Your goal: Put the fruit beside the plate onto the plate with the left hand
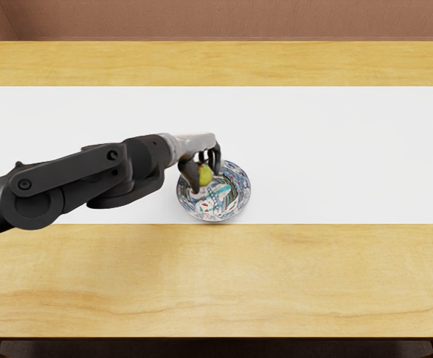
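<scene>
fingers point(215, 159) pinch the fruit point(205, 176) over the plate point(235, 197) near its left edge, runner point(350, 149) around.

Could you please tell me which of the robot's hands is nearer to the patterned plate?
Left. The left hand is over the left side of the plate, closed on the yellow-green fruit. The right hand is not in view.

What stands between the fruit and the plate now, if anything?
Nothing visible stands between them. The left hand holds the fruit over the left part of the plate; only its own fingers are around the fruit.
</scene>
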Available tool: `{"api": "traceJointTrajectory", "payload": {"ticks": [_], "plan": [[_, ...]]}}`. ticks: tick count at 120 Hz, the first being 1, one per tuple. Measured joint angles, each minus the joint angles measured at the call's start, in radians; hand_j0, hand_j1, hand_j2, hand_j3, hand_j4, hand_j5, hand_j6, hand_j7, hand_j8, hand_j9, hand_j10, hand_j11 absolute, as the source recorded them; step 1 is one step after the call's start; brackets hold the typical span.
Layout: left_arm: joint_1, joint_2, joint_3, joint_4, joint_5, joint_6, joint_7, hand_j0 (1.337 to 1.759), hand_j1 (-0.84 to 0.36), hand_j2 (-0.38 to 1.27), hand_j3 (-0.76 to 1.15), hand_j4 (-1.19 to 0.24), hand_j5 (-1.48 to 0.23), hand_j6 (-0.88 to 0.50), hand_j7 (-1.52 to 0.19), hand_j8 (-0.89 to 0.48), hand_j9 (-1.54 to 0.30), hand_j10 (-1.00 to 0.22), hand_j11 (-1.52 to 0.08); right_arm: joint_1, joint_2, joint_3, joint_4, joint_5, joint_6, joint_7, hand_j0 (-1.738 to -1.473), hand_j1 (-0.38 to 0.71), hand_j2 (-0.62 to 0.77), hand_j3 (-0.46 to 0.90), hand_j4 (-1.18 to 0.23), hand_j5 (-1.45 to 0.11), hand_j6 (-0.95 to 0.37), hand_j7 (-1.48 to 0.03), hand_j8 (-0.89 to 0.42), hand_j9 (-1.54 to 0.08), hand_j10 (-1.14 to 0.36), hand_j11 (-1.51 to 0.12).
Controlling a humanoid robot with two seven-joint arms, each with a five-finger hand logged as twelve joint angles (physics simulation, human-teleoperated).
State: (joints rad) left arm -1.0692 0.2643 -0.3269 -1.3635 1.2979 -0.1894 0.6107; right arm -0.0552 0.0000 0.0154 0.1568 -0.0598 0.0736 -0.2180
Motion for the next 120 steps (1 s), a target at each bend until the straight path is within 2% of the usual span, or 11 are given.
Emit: {"api": "traceJointTrajectory", "payload": {"ticks": [32, 70, 84, 104, 120], "plan": [[0.003, -0.042, 0.014, 0.046, 0.002, 0.000, 0.000, 1.655, -0.36, 0.43, 0.00, -0.71, -1.04, -0.46, -1.00, -0.43, -0.98, -0.61, -0.99, 0.000, 0.000, 0.000, 0.000, 0.000, 0.000, 0.000, -1.658, -0.35, 0.00, 0.00, 0.00, 0.00, 0.00, 0.00, 0.00, 0.00, 0.00, 0.00], [0.008, -0.077, 0.037, 0.055, 0.003, -0.001, 0.000, 1.655, -0.34, 0.41, 0.00, -0.69, -1.00, -0.48, -0.96, -0.46, -0.94, -0.63, -0.96, 0.000, 0.000, 0.000, 0.000, 0.000, 0.000, 0.000, -1.658, -0.35, 0.00, 0.00, 0.00, 0.00, 0.00, 0.00, 0.00, 0.00, 0.00, 0.00], [0.008, -0.079, 0.036, 0.055, 0.001, 0.002, 0.000, 1.656, -0.24, 0.28, 0.00, -0.56, -0.79, -0.44, -0.77, -0.43, -0.76, -0.53, -0.76, 0.000, 0.000, 0.000, 0.000, 0.000, 0.000, 0.000, -1.658, -0.35, 0.00, 0.00, 0.00, 0.00, 0.00, 0.00, 0.00, 0.00, 0.00, 0.00], [0.008, -0.076, 0.028, 0.051, -0.006, 0.005, 0.000, 1.657, 0.02, 0.14, 0.00, -0.30, -0.42, -0.25, -0.41, -0.24, -0.40, -0.29, -0.41, 0.000, 0.000, 0.000, 0.000, 0.000, 0.000, 0.000, -1.658, -0.35, 0.00, 0.00, 0.00, 0.00, 0.00, 0.00, 0.00, 0.00, 0.00, 0.00], [0.006, -0.068, 0.019, 0.046, -0.008, 0.005, 0.000, 1.658, 0.17, 0.07, 0.00, -0.17, -0.23, -0.14, -0.23, -0.14, -0.22, -0.16, -0.23, 0.000, 0.000, 0.000, 0.000, 0.000, 0.000, 0.000, -1.658, -0.35, 0.00, 0.00, 0.00, 0.00, 0.00, 0.00, 0.00, 0.00, 0.00, 0.00]]}}
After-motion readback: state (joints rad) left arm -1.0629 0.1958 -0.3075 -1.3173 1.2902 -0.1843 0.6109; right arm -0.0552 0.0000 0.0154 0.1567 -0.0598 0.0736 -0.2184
